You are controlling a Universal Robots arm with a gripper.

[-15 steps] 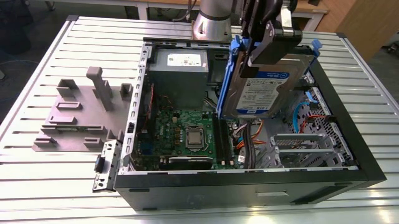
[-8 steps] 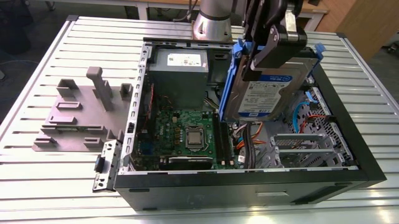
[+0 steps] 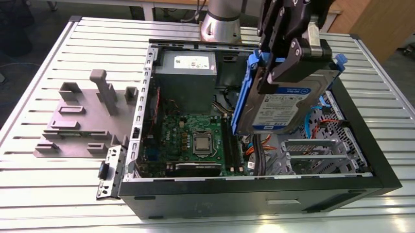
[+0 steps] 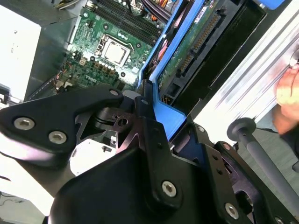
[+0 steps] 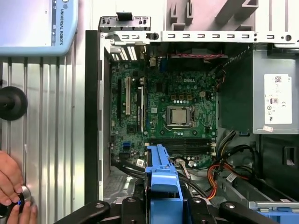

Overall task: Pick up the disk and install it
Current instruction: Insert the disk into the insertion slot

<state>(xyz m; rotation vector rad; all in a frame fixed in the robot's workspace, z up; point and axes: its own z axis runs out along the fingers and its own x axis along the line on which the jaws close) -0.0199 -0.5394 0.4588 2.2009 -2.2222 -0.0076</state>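
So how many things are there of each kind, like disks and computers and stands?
disk: 1
gripper: 1
open computer case: 1
grey power-supply box: 1
grey slotted stand: 1
Total: 5

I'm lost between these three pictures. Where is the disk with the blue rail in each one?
Exterior view: the disk is held tilted over the open case by the gripper, toward the exterior view's right.
Second wrist view: its blue rail and green underside run beside the motherboard.
First wrist view: its blue rail, edge-on, in front of the motherboard.
Shared landmark: the silver processor on the motherboard.
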